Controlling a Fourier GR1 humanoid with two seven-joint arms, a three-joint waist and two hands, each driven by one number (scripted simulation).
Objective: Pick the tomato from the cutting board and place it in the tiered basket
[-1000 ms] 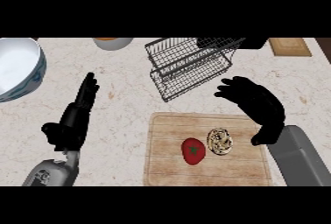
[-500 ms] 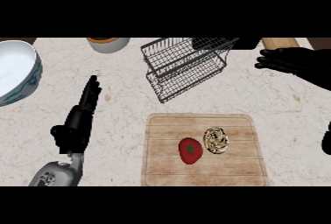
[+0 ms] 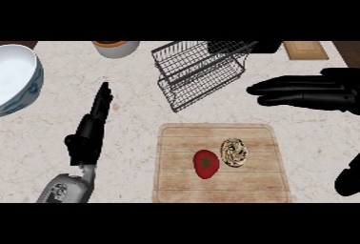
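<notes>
Head view: tomato (image 3: 205,163) lies on cutting board (image 3: 221,164) at 6 o'clock of tiered basket (image 3: 200,71); my right hand (image 3: 309,90) at 3 o'clock, fingers extended, apart, holding nothing; left hand (image 3: 90,131) flat, fingers straight

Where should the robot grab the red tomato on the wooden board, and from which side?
Probably around its round middle, from straight above. The tomato lies low on the cutting board, so only its top and sides are free. A bagel-like roll sits close against its right, so fingers would fit best at its near and far sides. The right hand hangs open, off the board near the tiered basket.
</notes>
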